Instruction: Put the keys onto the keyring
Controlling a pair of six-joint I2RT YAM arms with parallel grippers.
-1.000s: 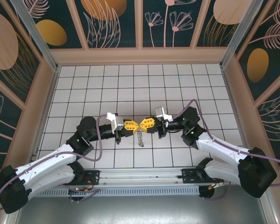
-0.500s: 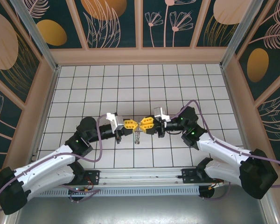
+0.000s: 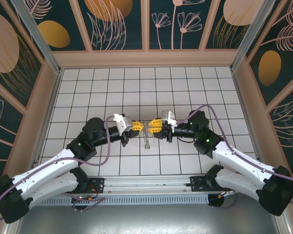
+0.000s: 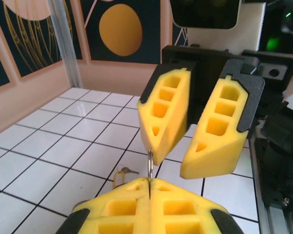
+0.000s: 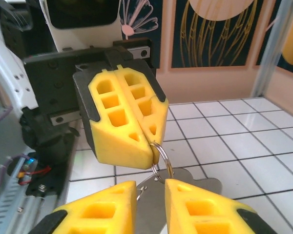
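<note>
**Left hand** (image 4: 150,187): the fingers are pressing together, clamping the thin wire of the keyring (image 5: 162,155) edge-on at the very tips. The hand is holding the loop up off the surface (image 3: 185,92).

**Right hand** (image 4: 178,163): the fingers are standing apart and gripping nothing. It is facing the left hand tip to tip, just beside it.

**Silvery metal pieces** (image 5: 185,183): these are hanging below the loop, in the gap between the right fingers. As far as the right wrist view tells, neither pad is pinching them.

**Key** (image 4: 123,171): a small brass-coloured key is hanging in the bunch below the ring, beneath the two hands and a little to one side, apart from both.

**Step in hand (judged):** you are presenting the ring with the left hand, and the right hand, being empty, is the one to take the ring from the left hand.

- Hold the left grip firm and motionless, because the wire is sitting at the very edge of the pads and is likely to slip.
- Draw the right hand straight back first, so the dangling pieces are not snagging on its fingers.
- Then close it on the ring with the fingers square to the wire.
- Pinch the ring by its free side.
</note>
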